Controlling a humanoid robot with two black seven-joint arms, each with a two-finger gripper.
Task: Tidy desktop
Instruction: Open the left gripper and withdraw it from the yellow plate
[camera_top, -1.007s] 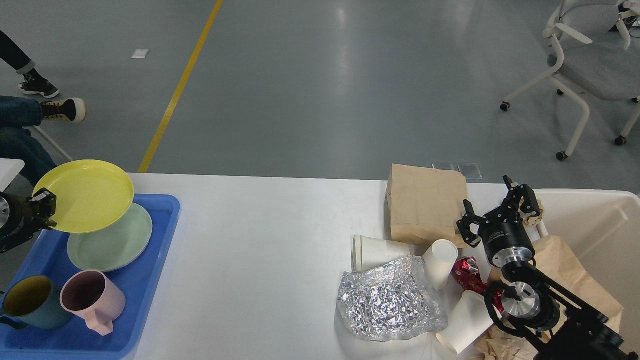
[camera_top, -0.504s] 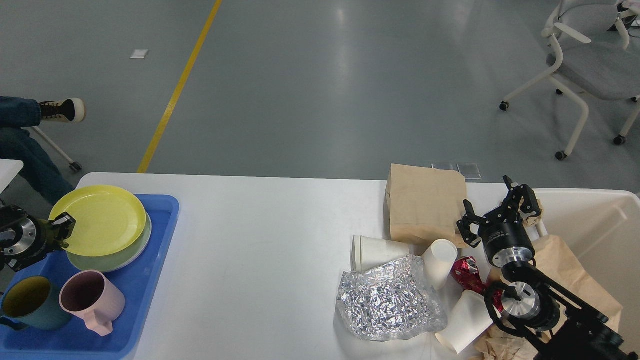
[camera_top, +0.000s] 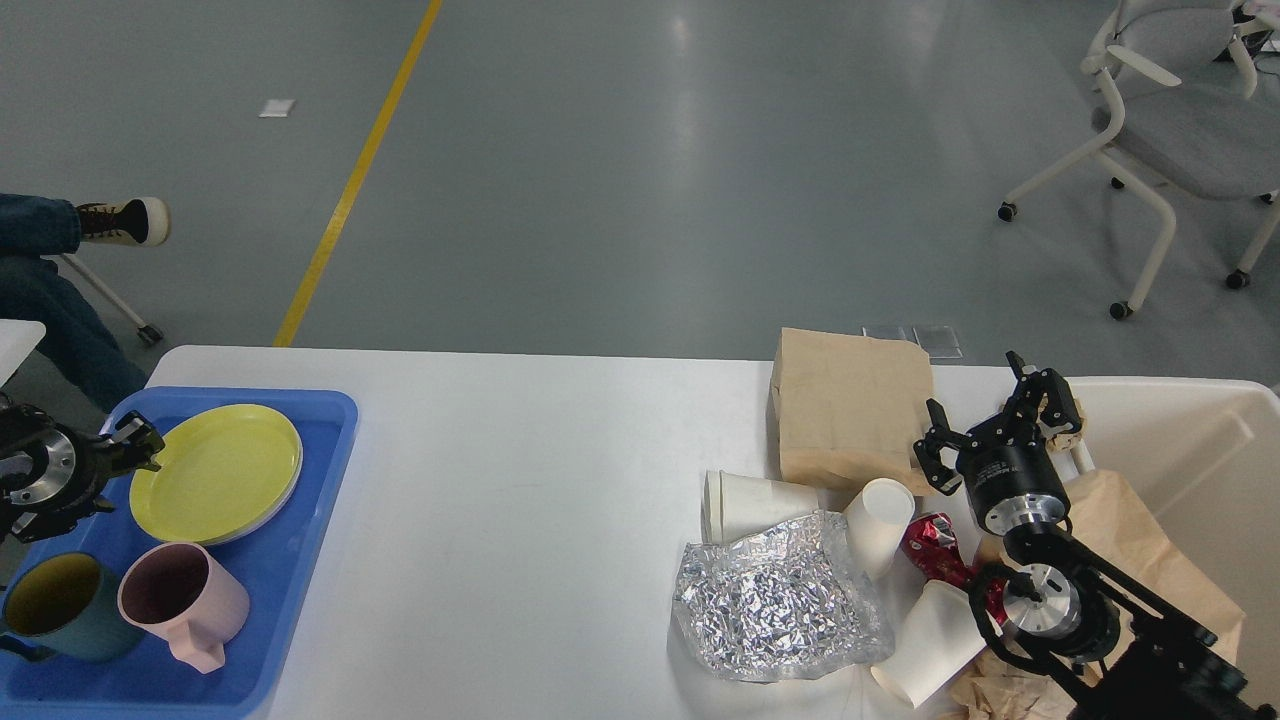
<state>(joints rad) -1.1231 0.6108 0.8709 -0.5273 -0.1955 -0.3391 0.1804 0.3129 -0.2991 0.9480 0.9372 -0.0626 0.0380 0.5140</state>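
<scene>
The white desk (camera_top: 520, 480) fills the lower part of the head view, its far edge running across the middle and its rounded far-left corner showing just above a blue tray (camera_top: 290, 560). The tray lies at the desk's left end and holds a yellow plate (camera_top: 215, 472) stacked flat on a pale green plate whose rim only just shows beneath it, with a pink mug (camera_top: 185, 603) and a teal mug (camera_top: 55, 606) side by side nearer the robot. The left gripper (camera_top: 135, 445) sits at the left rim of the yellow plate, over the tray's edge; it is small and dark, and I cannot tell whether its fingers are parted or closed, nor whether they touch the plate. On the right half of the desk lies a heap of litter: a brown paper bag (camera_top: 850, 410) toward the far edge, a sheet of crumpled foil (camera_top: 780, 605) nearer, white paper cups (camera_top: 755, 503) lying on their sides between and beside them, and a crushed red can (camera_top: 935, 545) among the cups. The right gripper (camera_top: 995, 420) hovers over the near-right corner of the brown bag with its fingers spread apart, holding nothing. Just beyond it, at the desk's right end, stands a cream-white bin (camera_top: 1180, 440) with crumpled brown paper (camera_top: 1130, 530) draped at its near-left edge.
</scene>
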